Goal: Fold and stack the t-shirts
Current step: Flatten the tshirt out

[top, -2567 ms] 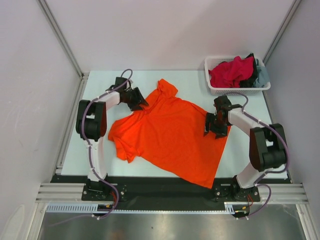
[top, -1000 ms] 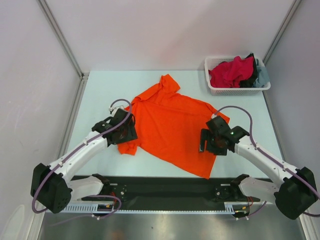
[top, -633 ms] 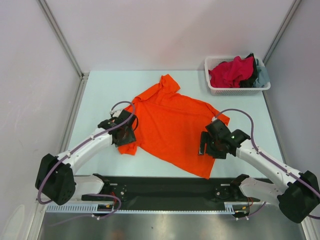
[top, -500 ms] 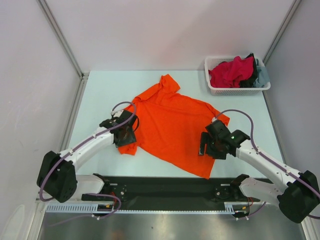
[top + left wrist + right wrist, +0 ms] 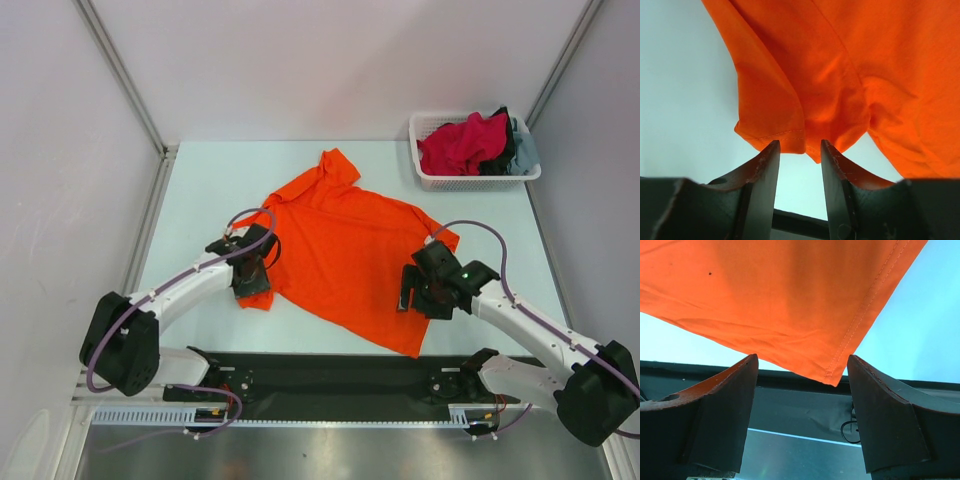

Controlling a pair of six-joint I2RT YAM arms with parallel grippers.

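Observation:
The bright orange t-shirt (image 5: 345,245) lies spread on the table, its near-left sleeve bunched. My left gripper (image 5: 250,285) hangs over that sleeve. In the left wrist view the sleeve's hem (image 5: 772,132) lies just past my open, empty left gripper (image 5: 800,146). My right gripper (image 5: 412,295) hovers above the shirt's near-right edge. In the right wrist view the right gripper (image 5: 802,360) is wide open and empty, with the shirt's hem corner (image 5: 832,375) below, between the fingers. Crimson-pink (image 5: 462,140), black (image 5: 506,150) and grey-blue (image 5: 524,155) shirts lie in the basket.
The white mesh basket (image 5: 425,125) stands at the far right corner. A black strip (image 5: 330,370) runs along the table's near edge, with the arm bases on it. Metal frame posts rise at the far left and far right.
Since 2.6 s ago both grippers have come from the shirt's far part to its near part, and the shirt has shifted and bunched at the left sleeve. In the last second only the left arm's elbow swung.

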